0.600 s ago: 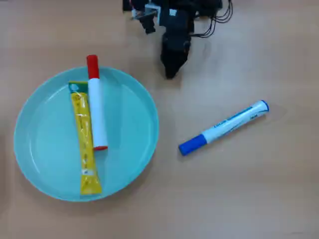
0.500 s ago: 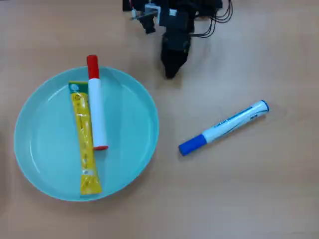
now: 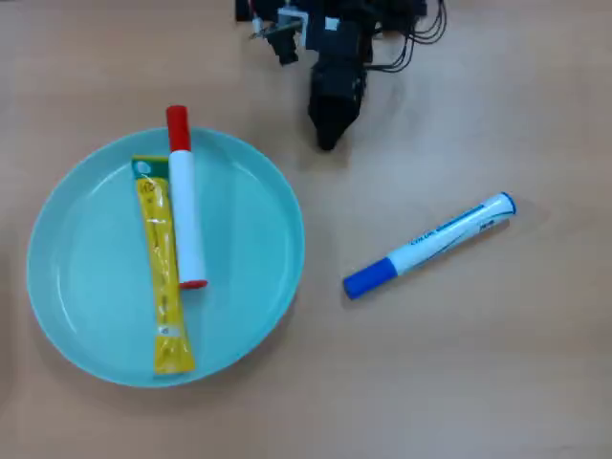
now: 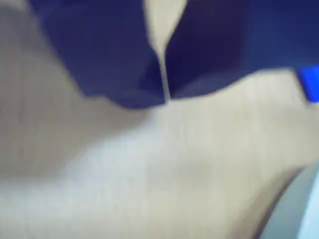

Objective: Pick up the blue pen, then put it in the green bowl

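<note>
The blue pen (image 3: 430,245), a white marker with a blue cap at its lower left end, lies slanted on the wooden table right of the green bowl (image 3: 273,206). The bowl is a wide teal dish at the left. My gripper (image 3: 327,142) is a black arm at the top centre, pointing down, above and left of the pen and apart from it. In the blurred wrist view the two dark jaws meet at their tips (image 4: 165,97) with nothing between them. A blue patch, the pen's cap (image 4: 310,83), shows at the right edge there.
A white marker with a red cap (image 3: 184,191) and a flat yellow tube (image 3: 161,273) lie side by side in the bowl. Black cables (image 3: 421,29) trail at the arm's base. Bare wood lies around the pen.
</note>
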Controlling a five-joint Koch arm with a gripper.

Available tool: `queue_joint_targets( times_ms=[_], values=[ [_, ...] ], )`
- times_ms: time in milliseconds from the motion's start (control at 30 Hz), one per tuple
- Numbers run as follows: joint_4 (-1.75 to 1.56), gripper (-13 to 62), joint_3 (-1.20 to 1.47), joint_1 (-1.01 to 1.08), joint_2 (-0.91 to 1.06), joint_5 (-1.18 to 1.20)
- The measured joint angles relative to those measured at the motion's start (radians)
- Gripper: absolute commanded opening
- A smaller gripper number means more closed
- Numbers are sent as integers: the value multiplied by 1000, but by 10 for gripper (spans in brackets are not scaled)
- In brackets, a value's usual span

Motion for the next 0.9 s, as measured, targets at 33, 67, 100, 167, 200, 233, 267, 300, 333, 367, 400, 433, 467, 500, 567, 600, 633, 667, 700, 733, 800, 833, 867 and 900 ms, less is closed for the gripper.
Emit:
queue_joint_targets(
  times_ms=[33,67,100,167,200,233,267,300,333,367,400,433,467,500,567,600,633,667,700,733,800,833,867,900],
  values=[
    [0,-69,0,0,0,0],
    [0,-69,0,2,2,0],
    [0,-69,0,0,0,0],
    [0,-69,0,0,0,0],
    [0,-69,0,0,0,0],
    [0,-69,0,0,0,0],
    [0,-69,0,0,0,0],
    [0,-69,0,0,0,0],
    [0,-69,0,0,0,0],
    [0,-69,0,0,0,0],
    [0,-69,0,0,0,0],
    [0,-69,0,-3,0,0],
    [0,-69,0,-5,0,0],
    [0,-69,0,-5,0,0],
    [0,-69,-2,-8,0,-2],
    [0,-69,0,-11,0,-2],
    [0,-71,-2,-15,0,-2],
    [0,-70,-3,-20,0,-3],
    [2,-70,-14,-26,0,-5],
    [5,-69,-29,-35,0,-6],
    [37,-69,-75,-57,0,-6],
    [63,-69,-104,-71,0,-6],
    [100,-69,-137,-83,0,-6],
    [135,-69,-160,-95,0,-5]
  ],
)
